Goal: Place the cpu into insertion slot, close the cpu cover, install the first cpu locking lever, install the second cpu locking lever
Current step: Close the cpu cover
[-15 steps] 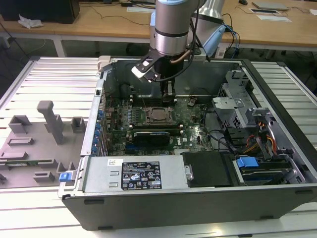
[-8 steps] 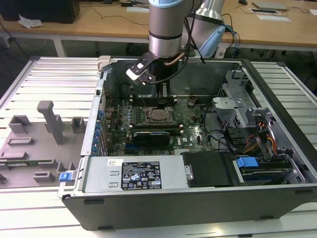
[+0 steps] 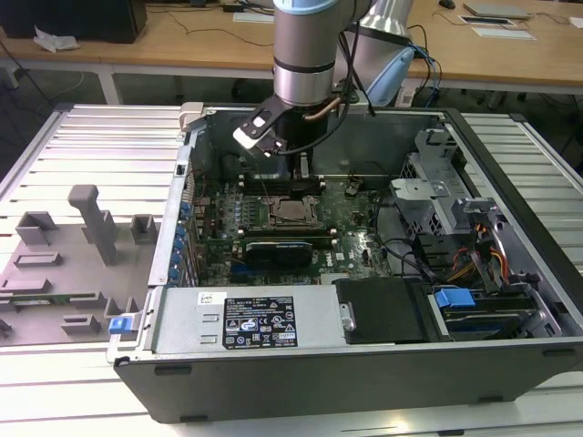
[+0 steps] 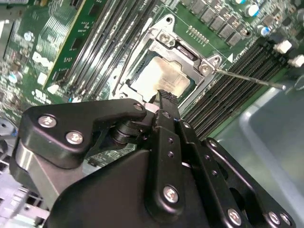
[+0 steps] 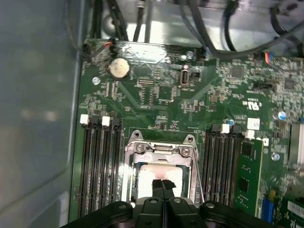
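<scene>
No wording can be made out. In the exterior view a black label [image 3: 262, 321] with white print and small symbols sits on the grey metal box [image 3: 182, 330] nearest the camera, with a small white sticker [image 3: 213, 298] just beside it (print too fine). Tiny white markings dot the green circuit board [image 5: 156, 102] in both wrist views, none legible.

On my feed the chip [image 4: 164, 78] has a pale, dull metal top, and the cover [image 5: 159, 148] framing it is brighter, silvery metal. The pincer [image 4: 164, 97] looks matt black with shiny screw heads. The board [image 5: 156, 104] is glossy green. The case [image 3: 364, 387] is dull grey sheet metal on a ribbed, pale metal counter [image 3: 82, 127].
</scene>
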Robot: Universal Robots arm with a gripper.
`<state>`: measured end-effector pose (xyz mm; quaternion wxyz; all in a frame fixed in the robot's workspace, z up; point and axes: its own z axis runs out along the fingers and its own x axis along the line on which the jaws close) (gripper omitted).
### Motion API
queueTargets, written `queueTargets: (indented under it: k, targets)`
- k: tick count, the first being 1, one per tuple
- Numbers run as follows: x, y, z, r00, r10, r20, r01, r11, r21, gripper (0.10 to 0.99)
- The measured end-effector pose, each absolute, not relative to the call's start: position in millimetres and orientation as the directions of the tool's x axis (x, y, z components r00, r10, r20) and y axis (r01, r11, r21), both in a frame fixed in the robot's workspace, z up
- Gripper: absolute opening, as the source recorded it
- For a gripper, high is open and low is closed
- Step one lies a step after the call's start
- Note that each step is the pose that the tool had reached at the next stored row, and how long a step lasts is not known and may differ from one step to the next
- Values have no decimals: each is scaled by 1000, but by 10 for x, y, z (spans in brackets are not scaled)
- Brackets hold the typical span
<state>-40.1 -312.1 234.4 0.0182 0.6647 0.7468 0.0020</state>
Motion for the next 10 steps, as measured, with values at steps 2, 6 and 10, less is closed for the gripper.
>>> queueTargets:
  k: [2,6,10]
  targets:
    - [-401,-3121,2344,-168,985,-26,985,169,27,106]
    - [-402,-3121,2345,-296,955,-32,955,297,25,106]
    - [-401,-3121,2344,-394,919,-38,919,395,23,106]
